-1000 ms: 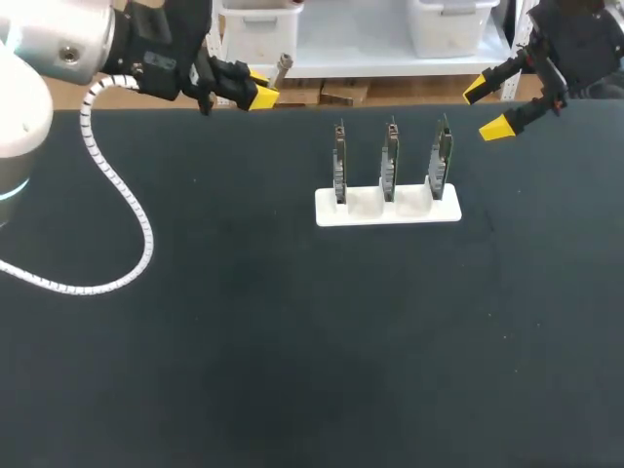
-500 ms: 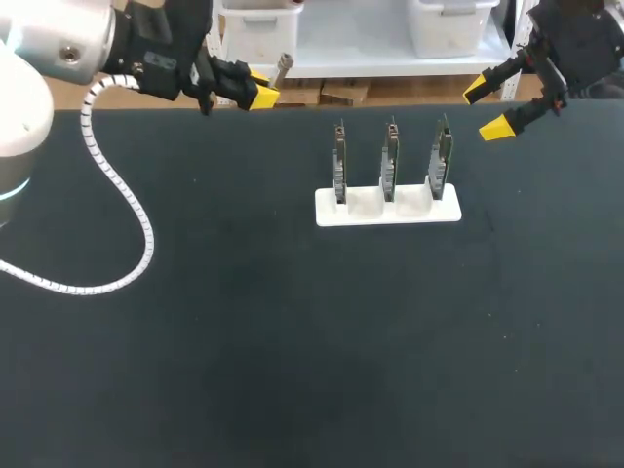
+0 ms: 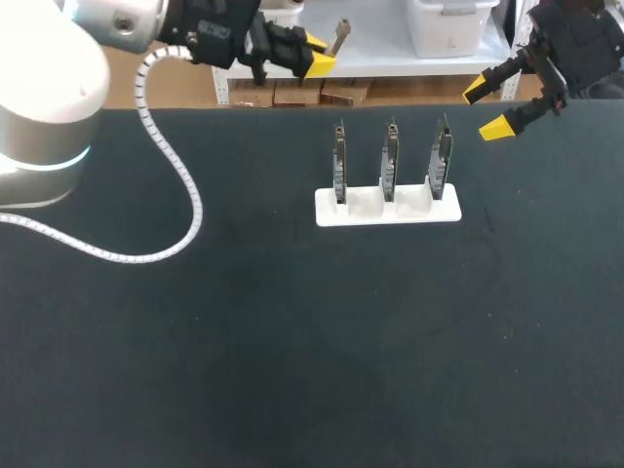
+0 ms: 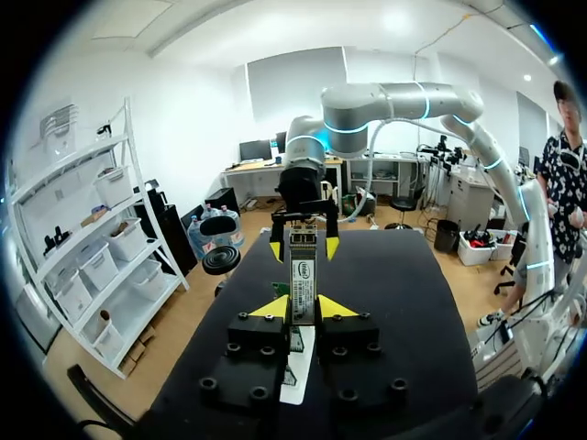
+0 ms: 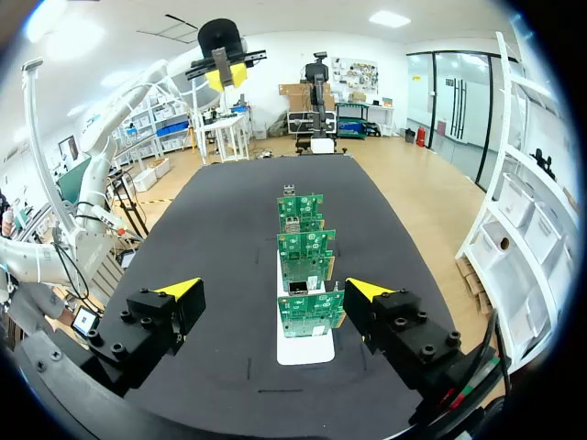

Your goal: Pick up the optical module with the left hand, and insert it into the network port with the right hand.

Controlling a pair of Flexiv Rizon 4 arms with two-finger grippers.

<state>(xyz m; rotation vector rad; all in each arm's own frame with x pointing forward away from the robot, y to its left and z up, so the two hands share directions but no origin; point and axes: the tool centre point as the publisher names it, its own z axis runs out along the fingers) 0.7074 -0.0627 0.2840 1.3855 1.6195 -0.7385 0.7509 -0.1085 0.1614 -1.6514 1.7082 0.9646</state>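
Left claw (image 3: 319, 57) in tight pinch, right claw (image 3: 486, 108) agape, both aloft.

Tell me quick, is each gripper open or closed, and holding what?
Left gripper: closed on the optical module.
Right gripper: open, holding nothing.

light: bright, even, from overhead in all my views | table (image 3: 292, 370): matte black, soaks it up, shadows too faint to trace | left arm (image 3: 39, 88): white shell near washed out | white board holder (image 3: 387, 209): stands out bright
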